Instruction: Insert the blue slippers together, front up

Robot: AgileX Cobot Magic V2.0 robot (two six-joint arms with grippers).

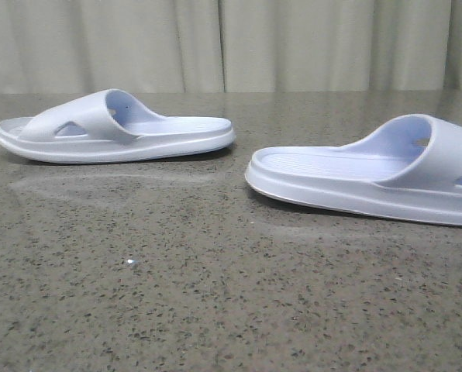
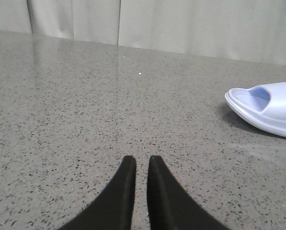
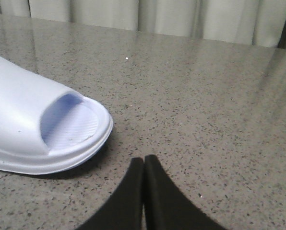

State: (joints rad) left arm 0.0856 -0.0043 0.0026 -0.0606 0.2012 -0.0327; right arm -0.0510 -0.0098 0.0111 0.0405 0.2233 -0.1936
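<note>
Front view: two blue slippers, the left slipper (image 1: pixel 115 128) and the right slipper (image 1: pixel 370 174), lie well apart on the table (image 1: pixel 215 302). Left wrist view: left gripper (image 2: pixel 137 165) nearly closed, empty, a slipper toe (image 2: pixel 265 108) off to one side. Right wrist view: right gripper (image 3: pixel 143 163) closed, empty, slipper just beside; open wide before grasping.

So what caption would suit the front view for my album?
Two blue slippers lie apart, soles down, heels facing each other, on a speckled grey table.

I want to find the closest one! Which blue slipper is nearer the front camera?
The slipper on the right. It sits lower and looks bigger in the front view, cut off by the edge, while the left slipper lies farther back.
</note>
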